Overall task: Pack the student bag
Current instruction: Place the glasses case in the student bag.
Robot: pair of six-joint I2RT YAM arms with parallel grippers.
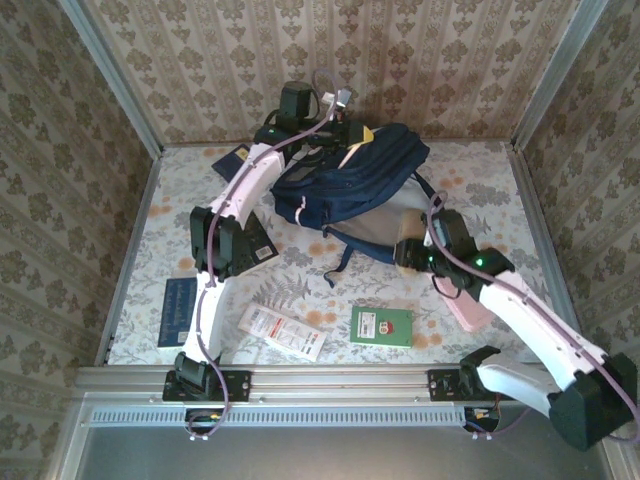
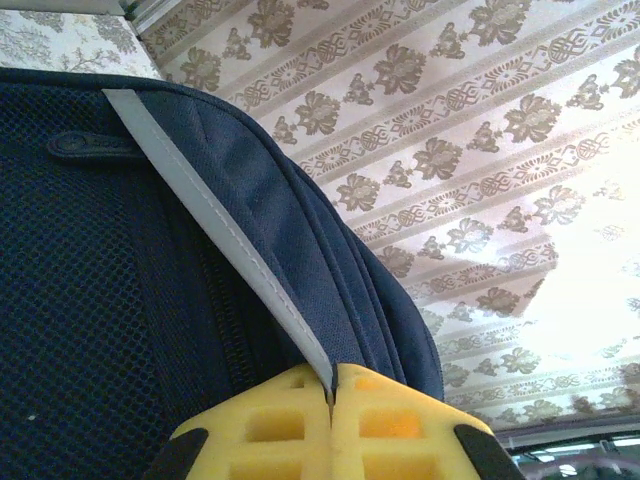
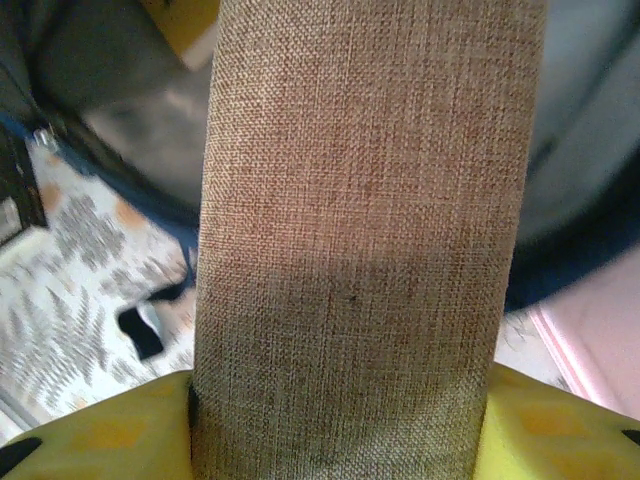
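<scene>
Top view: student bag (image 1: 350, 175) lies far-centre on table (image 1: 190, 190), left arm elbow-bent, reaching left gripper (image 1: 355, 128) to its far edge, right arm extended with right gripper (image 1: 408, 252) at its near-right side; left wrist: fingers (image 2: 400, 430) pinched on pale stripe trim (image 2: 200, 200); right wrist: fingers (image 3: 100, 430) clamp tan woven case (image 3: 360, 230).

no legible text (all too blurred)

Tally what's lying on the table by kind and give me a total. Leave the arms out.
Student bag: 1
Dark blue books: 3, one partly under the left arm
White packet: 1
Green booklet: 1
Pink flat case: 1, partly under the right arm
Total: 7
</scene>
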